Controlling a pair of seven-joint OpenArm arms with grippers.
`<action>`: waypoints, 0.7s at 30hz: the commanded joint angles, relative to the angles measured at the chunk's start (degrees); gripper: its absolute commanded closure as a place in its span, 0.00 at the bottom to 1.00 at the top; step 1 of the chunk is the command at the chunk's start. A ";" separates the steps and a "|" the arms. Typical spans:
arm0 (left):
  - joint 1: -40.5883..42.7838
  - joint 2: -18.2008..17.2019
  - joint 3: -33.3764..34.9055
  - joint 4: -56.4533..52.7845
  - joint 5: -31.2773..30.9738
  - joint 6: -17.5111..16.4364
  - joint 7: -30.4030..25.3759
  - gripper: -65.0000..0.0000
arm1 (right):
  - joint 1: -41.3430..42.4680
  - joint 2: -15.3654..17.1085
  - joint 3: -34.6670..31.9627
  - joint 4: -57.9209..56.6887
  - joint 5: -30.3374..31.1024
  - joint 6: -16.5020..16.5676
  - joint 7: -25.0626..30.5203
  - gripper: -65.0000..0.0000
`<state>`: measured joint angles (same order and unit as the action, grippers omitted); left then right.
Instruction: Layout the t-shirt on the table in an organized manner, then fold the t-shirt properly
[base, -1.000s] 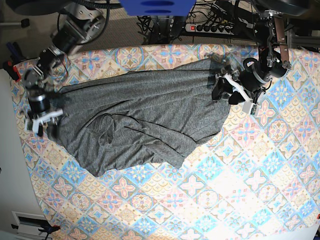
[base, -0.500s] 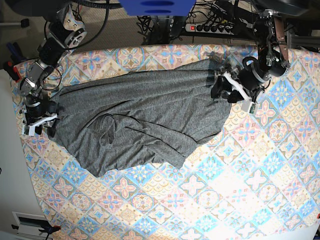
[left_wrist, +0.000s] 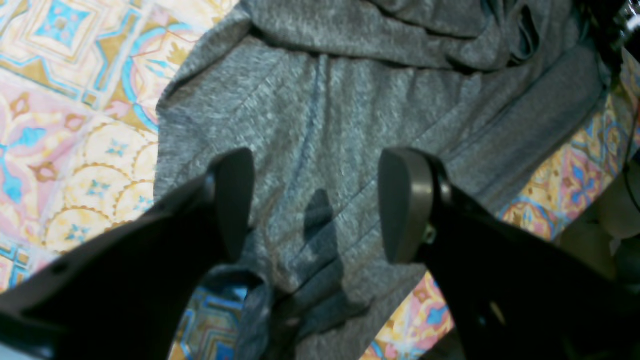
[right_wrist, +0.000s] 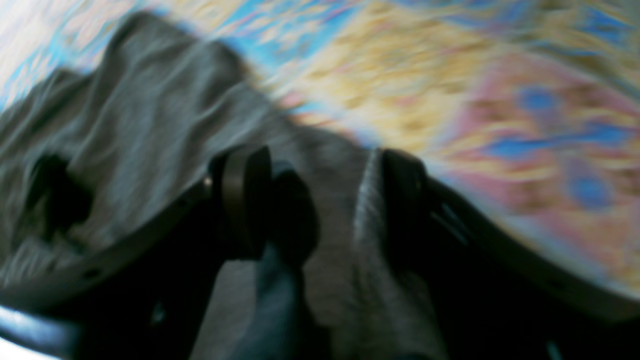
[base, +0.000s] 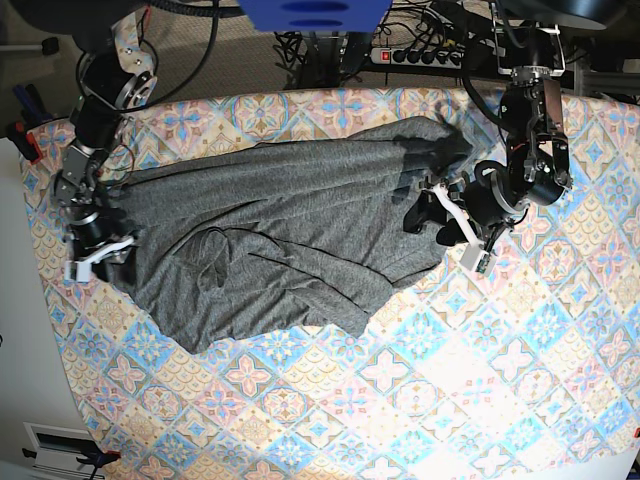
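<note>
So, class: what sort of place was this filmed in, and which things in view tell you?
Probably a robotics lab or workshop bench, not a home. Two robot arms work a grey t-shirt on a table under a patterned cloth, with a power strip and tangled cables on the floor behind.

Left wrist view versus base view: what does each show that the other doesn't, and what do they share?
Only the left wrist view shows the left gripper from close up: its fingers stand wide apart with nothing between them, over a wrinkled edge of the t-shirt.

Only the base view shows the whole shirt spread across the table, still rumpled, with the right gripper at its opposite end and a power strip behind the table.

Both show the grey shirt, the tiled cloth and the left gripper.
</note>
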<state>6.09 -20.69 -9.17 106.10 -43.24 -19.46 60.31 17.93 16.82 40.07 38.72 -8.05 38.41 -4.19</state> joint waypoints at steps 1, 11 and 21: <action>-0.68 -0.63 -0.28 0.75 -0.67 -0.18 -0.75 0.42 | 0.92 1.16 -0.56 0.62 0.63 0.40 1.50 0.48; 0.55 -0.63 -0.46 0.75 -0.67 -0.18 -0.75 0.42 | -1.98 1.25 -1.53 1.15 -0.34 0.31 1.59 1.00; 1.17 -0.63 -0.37 0.66 -0.67 -0.18 -0.75 0.42 | -11.03 0.72 7.53 23.65 -0.52 0.22 1.24 1.00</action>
<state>8.03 -20.84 -9.28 105.95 -43.07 -19.46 60.49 5.69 16.05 47.48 61.32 -10.04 38.74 -5.06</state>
